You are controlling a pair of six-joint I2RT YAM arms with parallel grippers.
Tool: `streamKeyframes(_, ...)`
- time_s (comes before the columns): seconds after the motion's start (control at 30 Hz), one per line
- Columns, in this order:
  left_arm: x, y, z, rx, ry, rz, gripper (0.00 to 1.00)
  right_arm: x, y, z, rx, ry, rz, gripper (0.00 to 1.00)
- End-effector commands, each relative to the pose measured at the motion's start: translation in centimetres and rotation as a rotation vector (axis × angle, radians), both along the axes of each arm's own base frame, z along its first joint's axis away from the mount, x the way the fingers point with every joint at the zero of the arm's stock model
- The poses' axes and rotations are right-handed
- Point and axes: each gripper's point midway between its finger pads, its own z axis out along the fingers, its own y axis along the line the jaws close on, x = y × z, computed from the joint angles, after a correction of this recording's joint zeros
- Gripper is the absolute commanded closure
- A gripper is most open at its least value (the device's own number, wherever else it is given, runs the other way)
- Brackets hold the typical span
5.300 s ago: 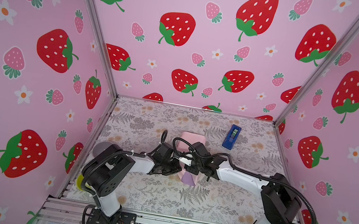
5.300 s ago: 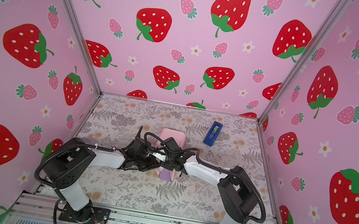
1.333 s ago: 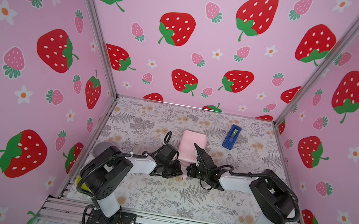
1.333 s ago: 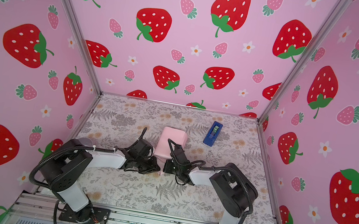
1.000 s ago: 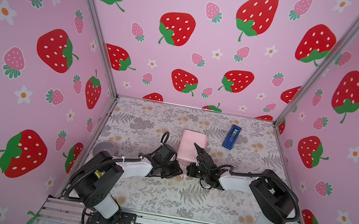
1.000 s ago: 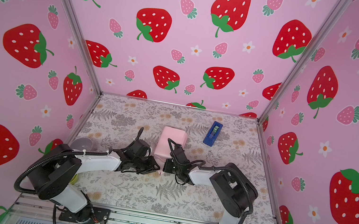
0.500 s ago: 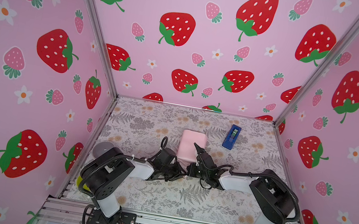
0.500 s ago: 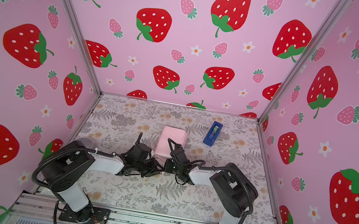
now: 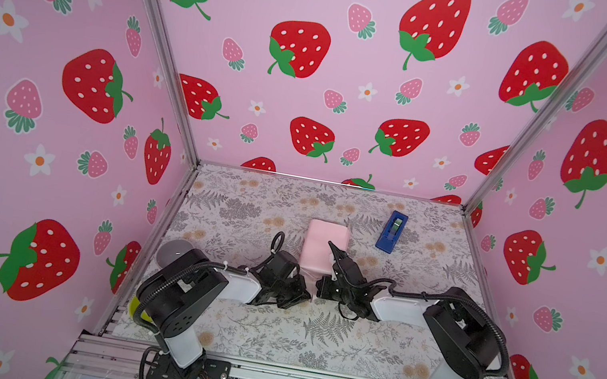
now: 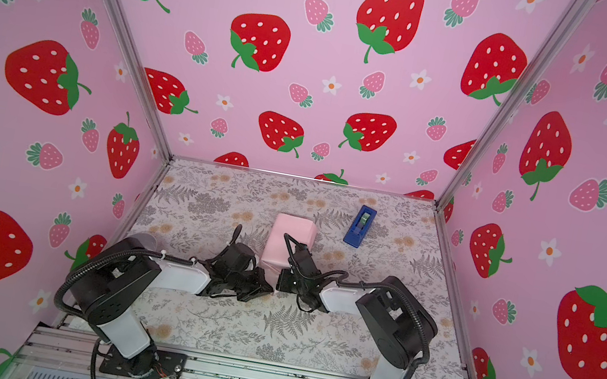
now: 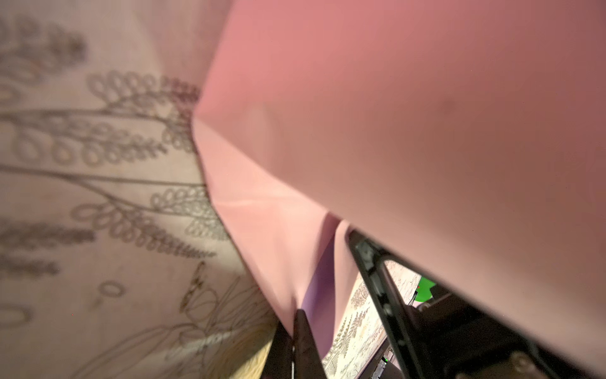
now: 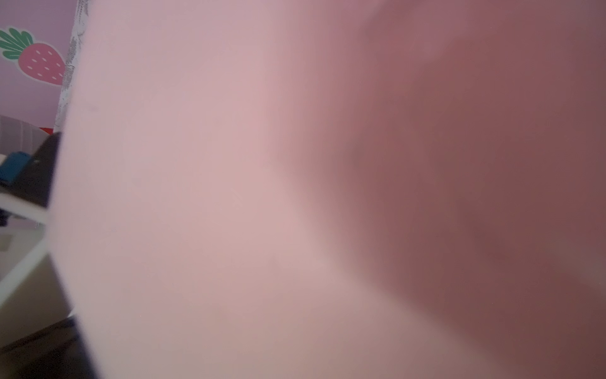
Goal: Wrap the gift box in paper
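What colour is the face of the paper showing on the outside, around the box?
Pale pink; the paper shows it best in a top view.

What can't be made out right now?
- gift box: hidden in every view under the paper.
- right tool: its wrist view shows only blurred paper, so whether it holds anything is unclear.
- tape dispenser: tape end too small in both top views.

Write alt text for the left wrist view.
Close-up: the paper, pink face out, fills most of the frame, its end gathered into a pleat pinched in the shut left gripper, with a sliver of lilac showing in the fold. The blurred floral table cover lies beside it.
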Motion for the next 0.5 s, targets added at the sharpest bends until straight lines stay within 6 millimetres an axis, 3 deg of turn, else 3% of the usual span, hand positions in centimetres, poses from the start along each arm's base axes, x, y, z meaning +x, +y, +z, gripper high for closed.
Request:
streamKeyframes(0.0, 0.3, 0.0, 1.2, 0.028, -0.018, -0.012, 0.97, -0.2, -0.5, 2.7, 0.020, -0.074, 0.024, 0.90)
streamKeyframes(0.2, 0.1, 0.0, 1.9, 0.025, -0.019, -0.018, 1.00, -1.1, -2.2, 5.6, -0.016, -0.219, 0.115, 0.84)
streamKeyframes(0.47, 0.0, 0.1, 3.1, 0.005, -0.025, -0.006, 1.00, -2.5, -4.0, 7.3, -0.115, -0.448, 0.296, 0.81)
